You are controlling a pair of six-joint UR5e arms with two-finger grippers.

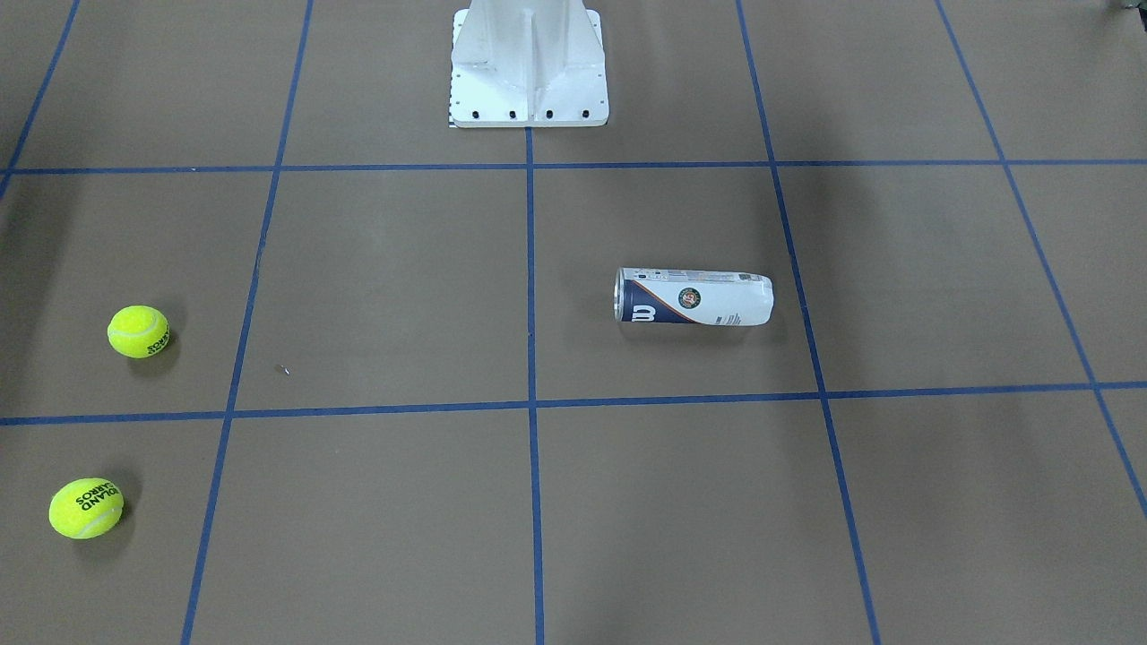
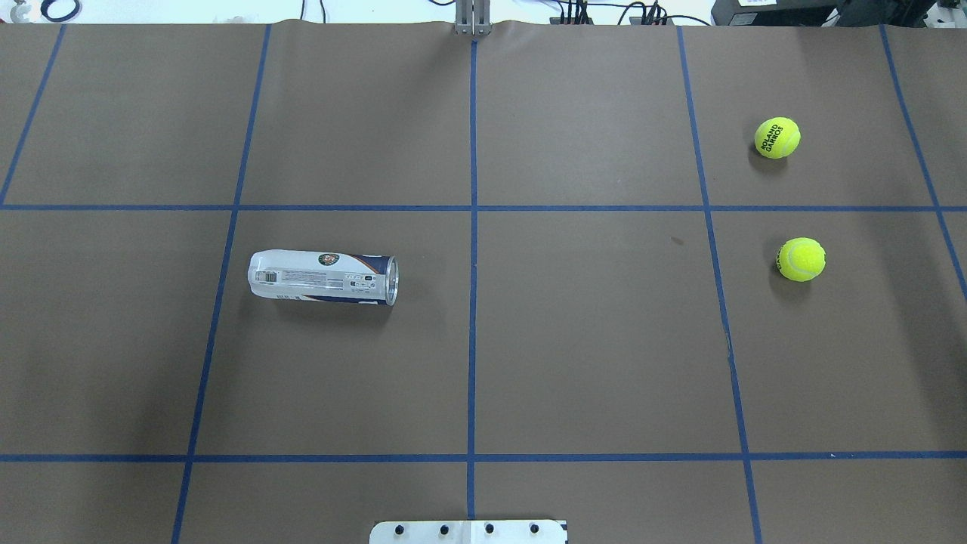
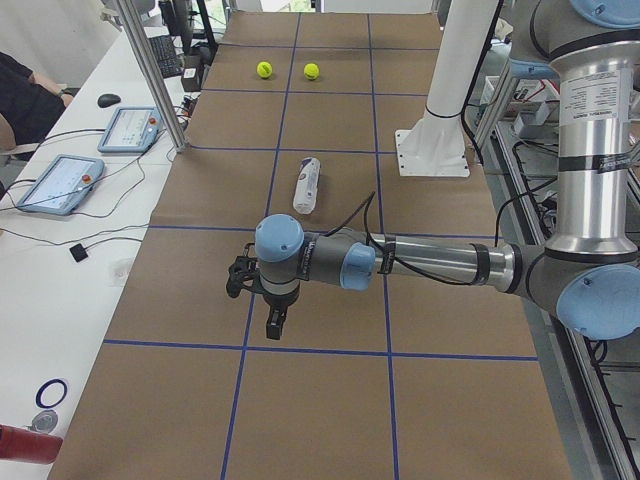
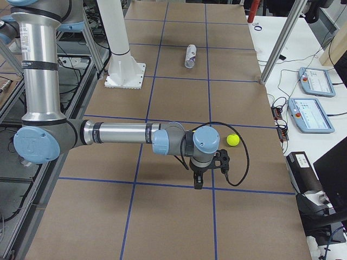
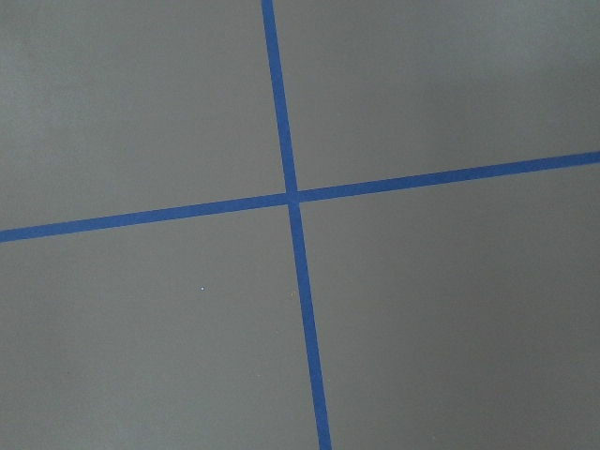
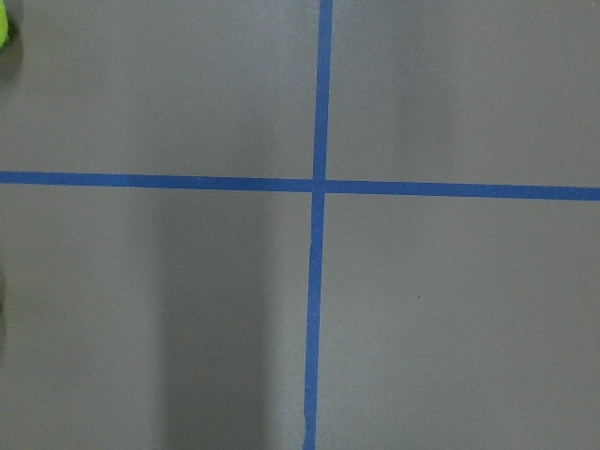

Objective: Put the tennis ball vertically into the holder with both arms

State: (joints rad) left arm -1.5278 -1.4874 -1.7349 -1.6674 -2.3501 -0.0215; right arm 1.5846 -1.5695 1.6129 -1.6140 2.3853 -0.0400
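The holder (image 2: 322, 277) lies on its side on the brown paper on my left half, its silver-rimmed open end toward the table's middle; it also shows in the front view (image 1: 693, 297). Two yellow tennis balls (image 2: 777, 137) (image 2: 801, 259) lie far off on my right half. My left gripper (image 3: 273, 322) shows only in the exterior left view, pointing down above a tape crossing, well short of the holder (image 3: 308, 184). My right gripper (image 4: 198, 181) shows only in the exterior right view, above a tape line near one ball (image 4: 233, 140). I cannot tell whether either is open or shut.
The white pedestal base (image 2: 468, 531) stands at the table's near middle edge. Blue tape lines grid the paper. Tablets (image 3: 60, 183) (image 4: 312, 114) and aluminium posts (image 4: 276, 46) stand along the operators' side. The wrist views show paper and tape, with the edge of a ball in the right one.
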